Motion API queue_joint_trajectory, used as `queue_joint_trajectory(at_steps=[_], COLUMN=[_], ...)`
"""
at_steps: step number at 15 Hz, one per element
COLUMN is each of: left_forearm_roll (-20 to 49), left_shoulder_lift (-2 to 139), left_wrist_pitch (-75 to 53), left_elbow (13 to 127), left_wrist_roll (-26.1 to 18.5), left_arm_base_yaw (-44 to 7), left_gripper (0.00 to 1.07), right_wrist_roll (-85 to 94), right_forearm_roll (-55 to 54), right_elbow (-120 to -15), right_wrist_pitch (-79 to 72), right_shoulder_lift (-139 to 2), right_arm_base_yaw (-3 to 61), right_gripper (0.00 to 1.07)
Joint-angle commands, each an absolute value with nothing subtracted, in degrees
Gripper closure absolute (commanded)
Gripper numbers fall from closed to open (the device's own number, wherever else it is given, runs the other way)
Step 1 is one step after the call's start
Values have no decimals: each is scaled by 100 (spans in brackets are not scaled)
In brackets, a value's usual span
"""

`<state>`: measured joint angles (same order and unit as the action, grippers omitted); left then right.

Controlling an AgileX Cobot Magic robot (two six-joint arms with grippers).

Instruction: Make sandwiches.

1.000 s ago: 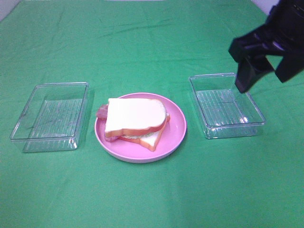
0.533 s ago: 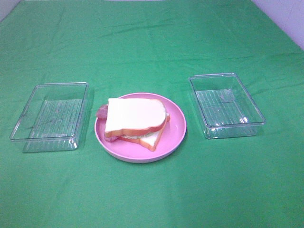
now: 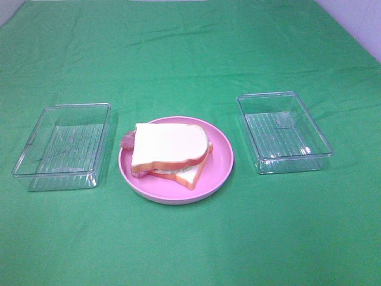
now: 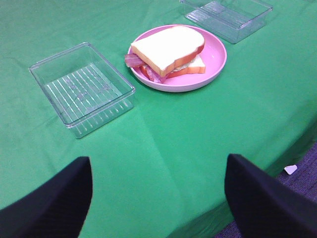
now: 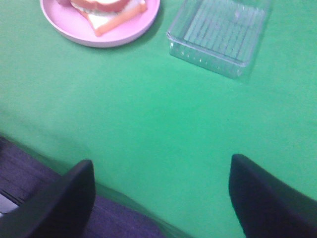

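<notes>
**Exterior high view: sandwich stacked on the plate, both arms clear**

Exterior high view shows me the sandwich point(image 3: 171, 153) sitting on the pink plate point(image 3: 221, 156), between the left tray point(image 3: 62, 146) and the right tray point(image 3: 283, 131). Neither arm appears in this view. Top slice is white with an orange-brown crust; a strip of bacon point(image 3: 127, 140) pokes out on the side toward the left tray, and pale green shows under the lower edge (cheese I cannot make out).

From the wrist cameras, I see the left gripper point(image 4: 158, 198) with its fingers spread wide and nothing between them, hanging over the near table edge. The right gripper point(image 5: 161, 198) is likewise wide and empty, over the cloth by the edge.

My judgement: the stack looks finished, so the risk now lies in any further handling. The top slice sits skewed over the lower one, so a sideways nudge could slide it off or drag the bacon onto the plate rim. Both clear trays look light and could skate on the green cloth point(image 3: 190, 53) if an arm clips one while crossing.
</notes>
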<state>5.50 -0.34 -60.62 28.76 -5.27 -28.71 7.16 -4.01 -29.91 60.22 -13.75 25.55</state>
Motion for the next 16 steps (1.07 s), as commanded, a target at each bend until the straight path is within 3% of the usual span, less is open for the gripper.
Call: queue_joint_trajectory(at_steps=[1,11,13,16], left_forearm_roll=[613,613,613,613], left_shoulder_lift=[-138,-138,-138,-143], left_wrist_pitch=[-5999,-5999,-5999,-5999], left_elbow=[2871,2871,2871,2871], left_wrist_roll=[-527,-527,-527,-527], left_arm_base_yaw=[-2888,-2853,-2429,-1507], left_gripper=[35,35,35,35], right_wrist_roll=[963,957,957,957], right_forearm_roll=[-762,-716,-733,-762], right_elbow=[-2934,-2911,-2911,-2911], right_wrist_pitch=[6091,6102,6102,6102], right_shoulder_lift=[-842,-768,-785,-785], right_arm_base_yaw=[2550,2550,2401,1673], right_gripper=[37,37,37,37])
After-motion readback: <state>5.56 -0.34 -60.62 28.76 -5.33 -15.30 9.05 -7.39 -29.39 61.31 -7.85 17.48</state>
